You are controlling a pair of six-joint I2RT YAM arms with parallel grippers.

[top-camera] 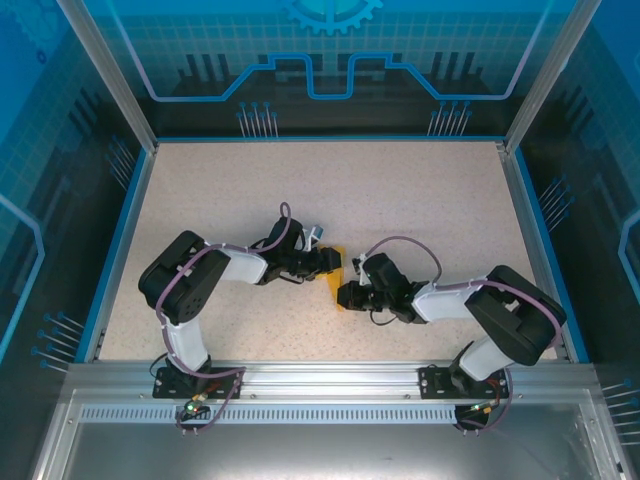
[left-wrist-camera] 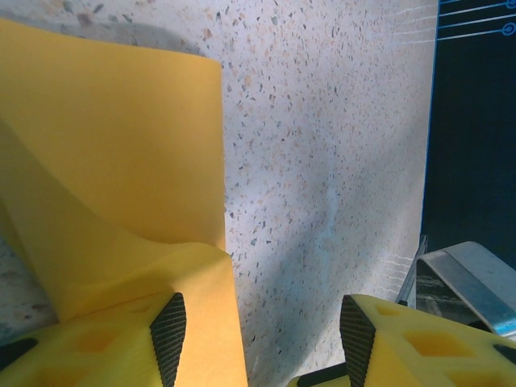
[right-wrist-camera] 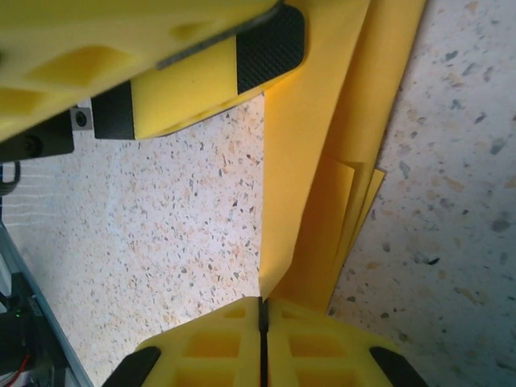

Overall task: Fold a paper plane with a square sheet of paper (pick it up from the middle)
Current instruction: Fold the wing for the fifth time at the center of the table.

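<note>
Since the folded orange-yellow paper sheet (top-camera: 334, 276) lay mid-frame between both arms, we judged the right gripper (right-wrist-camera: 262, 313) the nearer. It was clamped on the sheet's near tip, and the long axis ran toward the top. The left gripper (left-wrist-camera: 262, 339) stood half-open and grasped nothing, with the paper at the lower left of its view.

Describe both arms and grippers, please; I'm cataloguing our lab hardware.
Both the left arm and right arm have bulky black joint housings, white link covers and looping purple cables. The left gripper and right gripper have blocky yellow fingers with recessed pockets and black cross-hatched pads.
</note>
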